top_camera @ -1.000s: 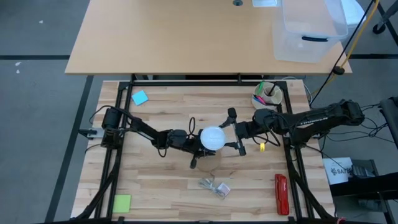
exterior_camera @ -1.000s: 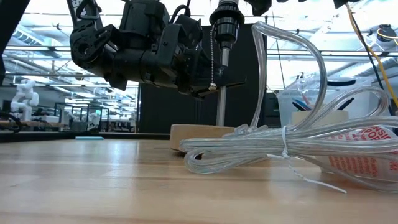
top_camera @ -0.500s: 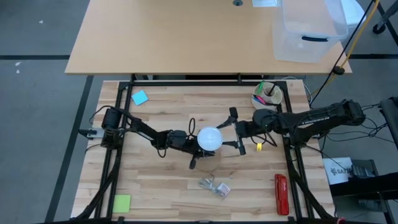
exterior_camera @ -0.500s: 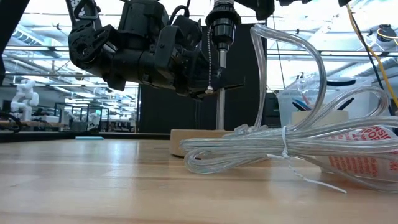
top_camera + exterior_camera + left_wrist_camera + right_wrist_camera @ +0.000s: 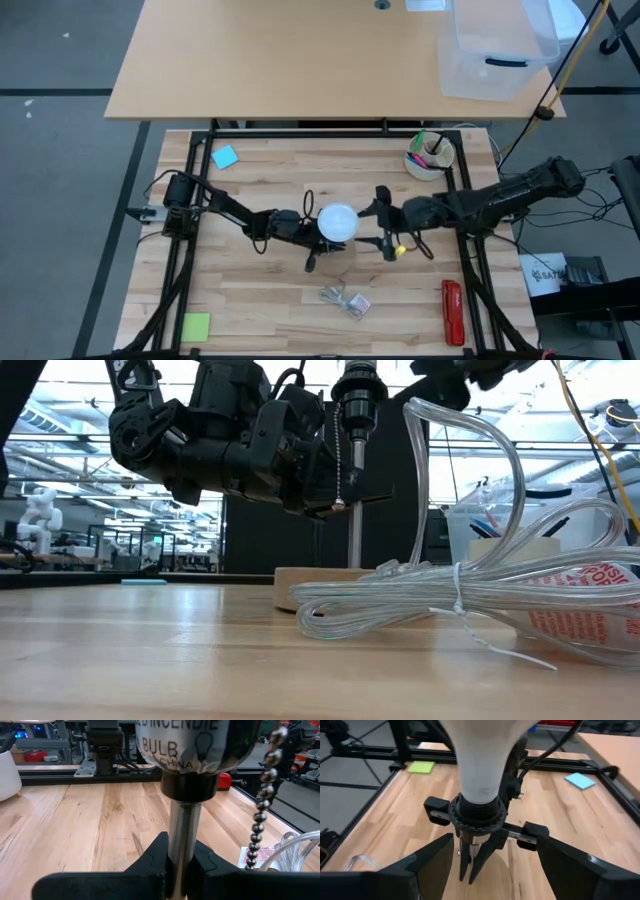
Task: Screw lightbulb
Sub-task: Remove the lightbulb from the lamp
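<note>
Lightbulb (image 5: 338,221) upright mid-surface, seated in black socket (image 5: 479,818), long axis vertical. Left tool (image 5: 181,870) clamped on metal stem (image 5: 183,837) below socket. Right tool (image 5: 381,222) wide open, empty, just beside bulb toward surface's right edge; nearer for twisting.

Lighting: even and bright overhead; we find only soft, short shadows on the table (image 5: 260,290). Low view: backlit by ceiling lights, so the arm (image 5: 230,440) reads as a dark mass; the near cord (image 5: 450,595) glints. Left wrist view: glare on the metal socket (image 5: 197,745); the background is soft. Right wrist view: the near bulb (image 5: 480,755) is blurred and edges bend.
</note>
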Robot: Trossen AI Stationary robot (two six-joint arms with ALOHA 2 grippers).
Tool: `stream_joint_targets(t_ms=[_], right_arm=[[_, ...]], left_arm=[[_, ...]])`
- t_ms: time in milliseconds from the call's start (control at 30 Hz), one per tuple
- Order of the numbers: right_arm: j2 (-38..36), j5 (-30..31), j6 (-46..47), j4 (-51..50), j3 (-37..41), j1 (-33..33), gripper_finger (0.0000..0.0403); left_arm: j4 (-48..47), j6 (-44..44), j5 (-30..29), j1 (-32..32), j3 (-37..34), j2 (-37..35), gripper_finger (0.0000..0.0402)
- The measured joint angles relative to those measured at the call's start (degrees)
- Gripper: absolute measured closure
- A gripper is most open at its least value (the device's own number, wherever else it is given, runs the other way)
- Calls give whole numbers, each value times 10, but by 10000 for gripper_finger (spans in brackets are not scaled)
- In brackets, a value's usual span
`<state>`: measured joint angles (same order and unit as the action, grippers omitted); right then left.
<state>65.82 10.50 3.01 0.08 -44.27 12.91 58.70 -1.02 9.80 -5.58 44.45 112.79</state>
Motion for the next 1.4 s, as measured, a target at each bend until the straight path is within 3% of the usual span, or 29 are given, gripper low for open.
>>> stream_joint_targets(t_ms=[367,533,833,1200,1400], right_arm=[[76,296,68,61,1,158,145],[151,372,75,183,1,185,162],[254,539,-12,403,1,204,169],[268,554,-73,498,2,161,121],[268,478,-50,520,2,127,109]], left_arm=[[4,-4,-47,-1,1,1,373],[5,-5,-84,-2,1,1,373],[5,-2,-150,-2,1,1,373],[10,-4,-190,-1,0,1,373],[12,-6,-211,-1,0,1,373]])
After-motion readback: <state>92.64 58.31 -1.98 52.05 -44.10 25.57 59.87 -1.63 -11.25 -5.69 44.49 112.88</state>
